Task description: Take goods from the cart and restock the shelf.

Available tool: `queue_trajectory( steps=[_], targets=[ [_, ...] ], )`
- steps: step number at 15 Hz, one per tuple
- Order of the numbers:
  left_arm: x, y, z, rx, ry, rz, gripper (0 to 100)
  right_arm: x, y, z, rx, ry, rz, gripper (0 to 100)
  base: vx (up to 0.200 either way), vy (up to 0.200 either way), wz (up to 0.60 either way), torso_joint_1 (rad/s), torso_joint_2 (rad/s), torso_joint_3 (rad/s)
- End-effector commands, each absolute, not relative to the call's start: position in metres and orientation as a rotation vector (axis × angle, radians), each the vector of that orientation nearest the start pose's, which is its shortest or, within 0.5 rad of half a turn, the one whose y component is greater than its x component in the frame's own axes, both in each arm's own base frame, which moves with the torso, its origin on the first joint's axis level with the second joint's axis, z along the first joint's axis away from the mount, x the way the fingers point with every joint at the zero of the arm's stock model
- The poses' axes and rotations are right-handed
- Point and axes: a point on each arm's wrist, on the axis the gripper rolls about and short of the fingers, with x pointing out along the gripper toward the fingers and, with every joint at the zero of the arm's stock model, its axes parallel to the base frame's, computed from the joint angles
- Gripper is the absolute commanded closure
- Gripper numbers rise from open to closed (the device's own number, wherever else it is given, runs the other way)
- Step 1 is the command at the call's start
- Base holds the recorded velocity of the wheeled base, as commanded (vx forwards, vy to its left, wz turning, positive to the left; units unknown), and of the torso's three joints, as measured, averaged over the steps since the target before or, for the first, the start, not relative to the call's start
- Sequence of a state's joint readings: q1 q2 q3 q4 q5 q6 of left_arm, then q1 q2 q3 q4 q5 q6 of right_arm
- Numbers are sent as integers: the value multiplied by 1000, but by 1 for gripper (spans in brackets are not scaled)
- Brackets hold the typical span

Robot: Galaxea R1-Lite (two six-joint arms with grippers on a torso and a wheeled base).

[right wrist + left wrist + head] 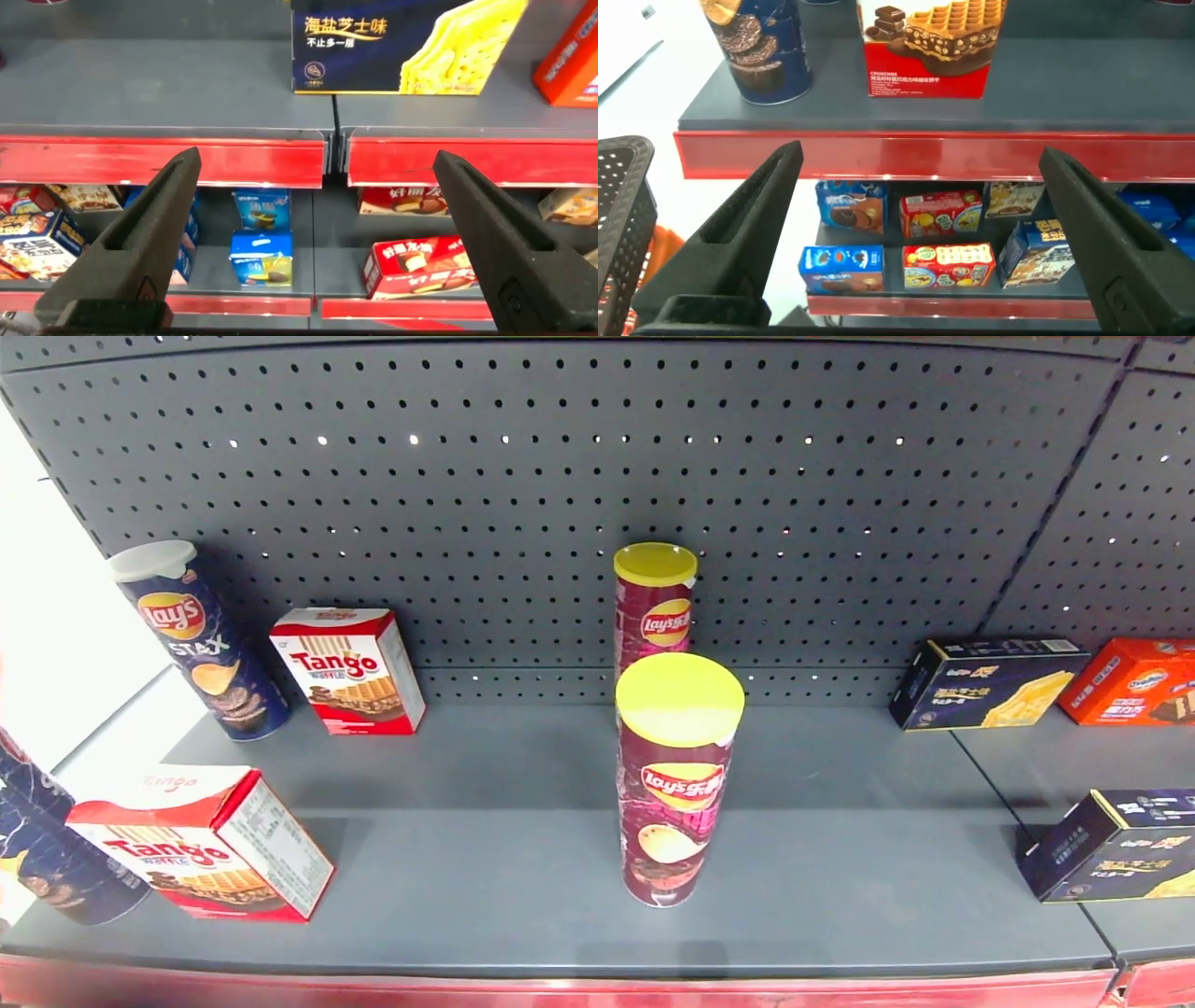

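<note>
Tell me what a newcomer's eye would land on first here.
Two purple cans with bright yellow lids stand upright in the middle of the shelf: the front can is nearer its edge, and the rear can is directly behind it by the pegboard. To the left are two red wafer boxes, the back box and the front box.

I log one grey shelf (467, 868) with a red front lip. At its centre stand two upright maroon cans with yellow lids, the front can (679, 803) directly ahead of the rear can (653, 616). On the left, a blue can (201, 644) and wafer box (350, 672) sit at the back, with a second wafer box (201, 845) and second blue can (47, 859) in front. On the right, a navy box (985, 683) and orange box (1134, 681) sit at the back, with a second navy box (1106, 845) forward.
</note>
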State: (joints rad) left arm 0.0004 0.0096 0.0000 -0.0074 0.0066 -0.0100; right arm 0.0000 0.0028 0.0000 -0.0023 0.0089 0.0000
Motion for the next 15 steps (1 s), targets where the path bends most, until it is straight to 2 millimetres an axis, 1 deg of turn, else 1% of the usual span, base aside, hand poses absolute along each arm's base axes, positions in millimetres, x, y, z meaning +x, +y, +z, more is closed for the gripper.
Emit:
queue_trajectory(
  steps=[1,8,10,15],
  targets=[
    [-22,0,76,-14,1,11,0,-22,0,76,0,2,9,0,0,-200,0,2,12,2],
    [-22,0,76,-14,1,12,0,-22,0,76,0,2,9,0,0,0,0,0,0,0],
    [-22,0,76,-14,1,14,0,-22,0,76,0,3,9,0,-200,0,0,0,7,0],
    [-22,0,76,-11,1,12,0,-22,0,76,0,3,9,0,0,0,0,0,0,0]
  ],
)
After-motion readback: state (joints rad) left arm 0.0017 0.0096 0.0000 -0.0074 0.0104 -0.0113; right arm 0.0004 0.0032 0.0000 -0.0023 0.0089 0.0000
